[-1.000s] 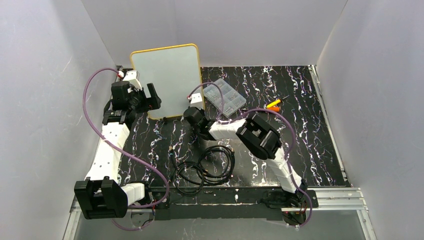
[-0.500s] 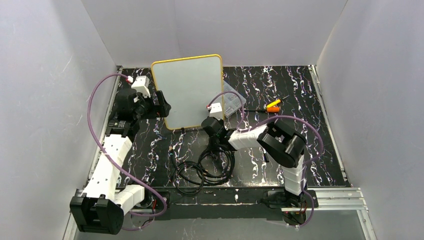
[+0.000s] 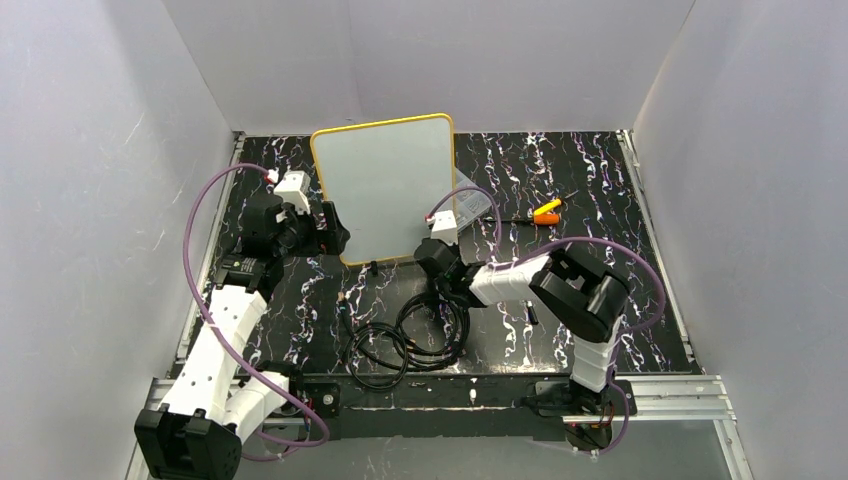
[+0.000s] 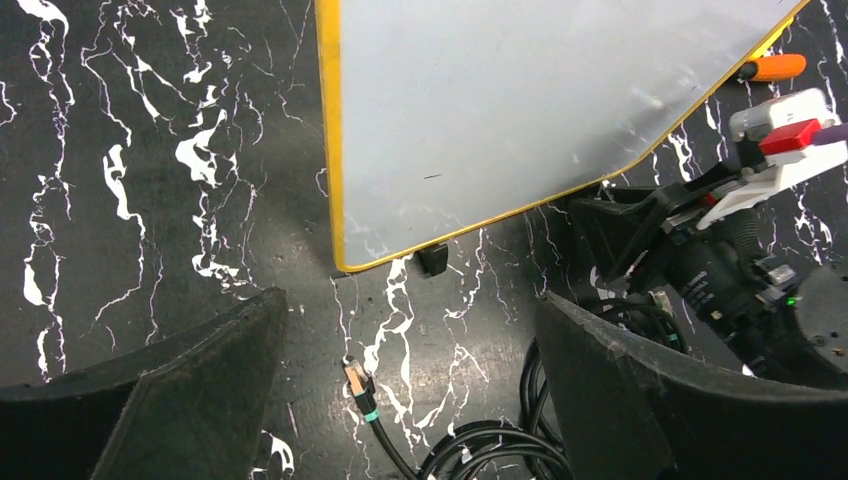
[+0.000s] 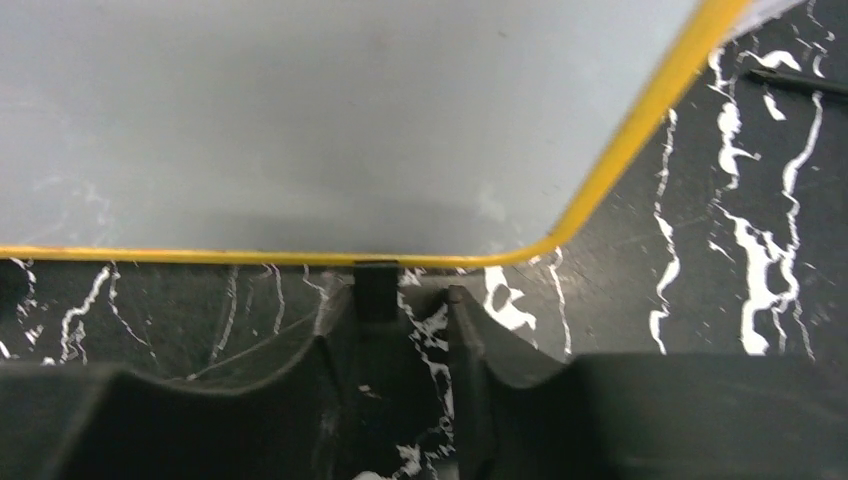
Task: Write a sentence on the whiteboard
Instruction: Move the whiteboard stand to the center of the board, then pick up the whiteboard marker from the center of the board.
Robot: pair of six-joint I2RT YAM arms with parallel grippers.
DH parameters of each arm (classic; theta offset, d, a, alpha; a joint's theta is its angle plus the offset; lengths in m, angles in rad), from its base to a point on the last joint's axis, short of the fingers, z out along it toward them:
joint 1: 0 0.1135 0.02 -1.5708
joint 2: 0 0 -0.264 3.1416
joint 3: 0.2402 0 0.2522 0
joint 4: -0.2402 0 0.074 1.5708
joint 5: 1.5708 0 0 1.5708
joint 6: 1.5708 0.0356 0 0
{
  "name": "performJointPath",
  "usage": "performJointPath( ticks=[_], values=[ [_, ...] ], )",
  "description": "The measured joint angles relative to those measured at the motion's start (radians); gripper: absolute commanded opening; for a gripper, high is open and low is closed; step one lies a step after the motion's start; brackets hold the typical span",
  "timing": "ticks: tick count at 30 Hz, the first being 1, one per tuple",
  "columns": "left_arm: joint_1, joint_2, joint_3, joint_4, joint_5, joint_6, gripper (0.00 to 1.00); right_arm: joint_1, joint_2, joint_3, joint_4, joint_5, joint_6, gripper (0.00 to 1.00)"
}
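the left gripper stood wide apart and empty just left of the whiteboard, by its near-left corner and touching nothing. the whiteboard stood tilted back at the far middle of the table, long axis running near to far, its face blank. the right gripper was the closer one, at the near edge toward the right corner, jaws parted a little either side of a small black foot, seemingly not clamping it.

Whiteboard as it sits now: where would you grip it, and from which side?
Probably its near edge, coming in low from the arms' side: the whiteboard stands tilted back, thin enough for narrow jaws, and its black foot seems to lift that edge off the table.
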Motion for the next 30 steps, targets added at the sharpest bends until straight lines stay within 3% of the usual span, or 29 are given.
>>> performJointPath(
  ticks=[15, 23, 26, 30],
  values=[
    [-0.029, -0.027, -0.012, -0.019, -0.018, 0.026, 0.9, -0.005, -0.261, -0.14, -0.092, -0.05, -0.042, 0.77],
    [-0.12, -0.109, -0.014, -0.018, -0.037, 0.077, 0.89, -0.012, -0.526, -0.142, -0.369, -0.126, -0.064, 0.82],
    [-0.167, -0.105, -0.007, -0.021, -0.036, 0.089, 0.89, -0.063, -0.607, -0.126, -0.519, -0.171, -0.064, 0.81],
    [-0.219, -0.056, 0.05, -0.023, -0.029, 0.092, 0.89, -0.278, -0.665, -0.104, -0.687, -0.307, -0.06, 0.78]
  ],
)
